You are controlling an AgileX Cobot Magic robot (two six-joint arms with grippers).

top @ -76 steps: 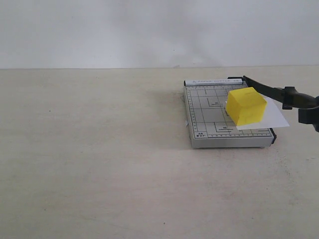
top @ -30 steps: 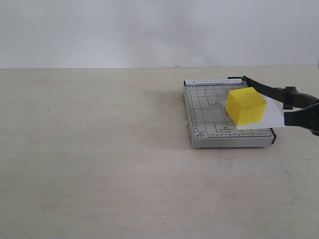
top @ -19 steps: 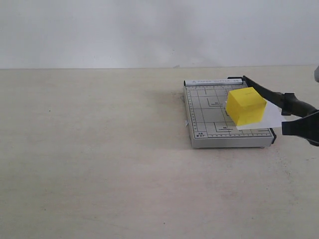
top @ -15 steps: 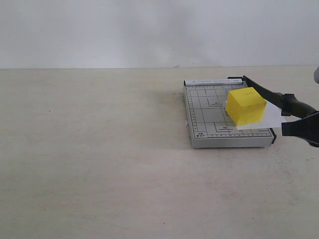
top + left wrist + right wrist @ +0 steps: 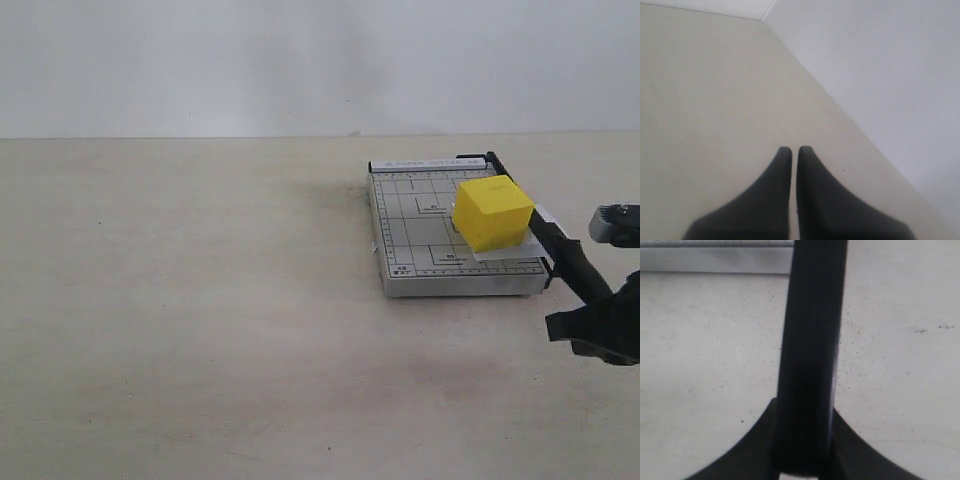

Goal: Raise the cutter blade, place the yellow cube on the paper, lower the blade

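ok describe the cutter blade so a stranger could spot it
On the beige table sits a grey gridded cutter base. Along its right edge, beside the yellow cube, runs the blade: the only long black arm, ending in a thick handle held by the right gripper.

Bench [image 5: 200, 330]: we log a matt, pale beige top, faintly mottled; the right wrist view shows fine dark specks on it.

Cutter base [image 5: 410, 215]: smooth grey finish with printed grid lines. We read it as painted metal but cannot confirm.

Cutter blade [image 5: 565, 262]: the black handle has a soft sheen and looks like plastic.

Yellow cube [image 5: 490, 212]: matt, even colour, smooth faces.

Paper [image 5: 522, 251]: plain white, thin, flat.

Left end effector [image 5: 790, 150] and right end effector [image 5: 804, 412]: we note smooth, matt black fingers, apparently plastic.
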